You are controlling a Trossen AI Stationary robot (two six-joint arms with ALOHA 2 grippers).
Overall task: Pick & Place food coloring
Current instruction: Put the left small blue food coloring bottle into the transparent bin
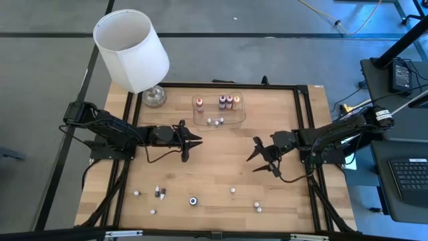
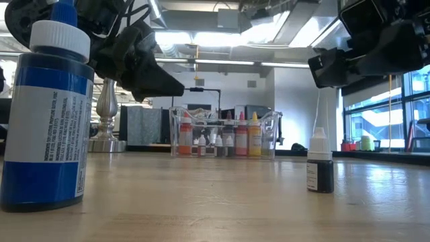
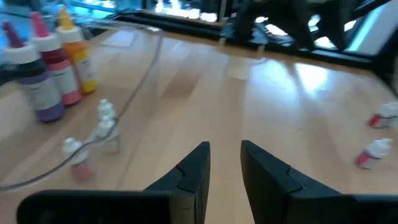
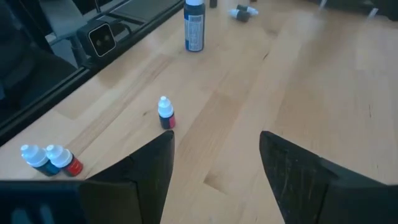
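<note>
Neither gripper holds anything, so the step in hand looks like the reach between placements. The left gripper (image 1: 192, 143) hovers over the bench (image 1: 221, 174) just below the clear tray (image 1: 235, 119), jaws slightly apart with only a narrow gap. The right gripper (image 1: 262, 156) hovers toward the bench's right side, jaws spread wide and empty.

Part of the food coloring already stands in the tray: an orange bottle (image 1: 199, 102), 2 darker ones (image 1: 225, 101) and another orange one (image 1: 236, 100), with tiny whitish ones (image 1: 214, 122) in front. The rest is scattered along the near edge: a blue bottle (image 1: 192, 200) standing upright, a small pair (image 1: 160, 193) to its left, and several whitish ones (image 1: 257, 207), two of them close together at the right. Their exact count is hard to make out from above.

The next move probably calls for one arm to drop toward the near edge, centre its jaws over a single bottle and close gently, since these light, narrow bottles would tip at a nudge.
</note>
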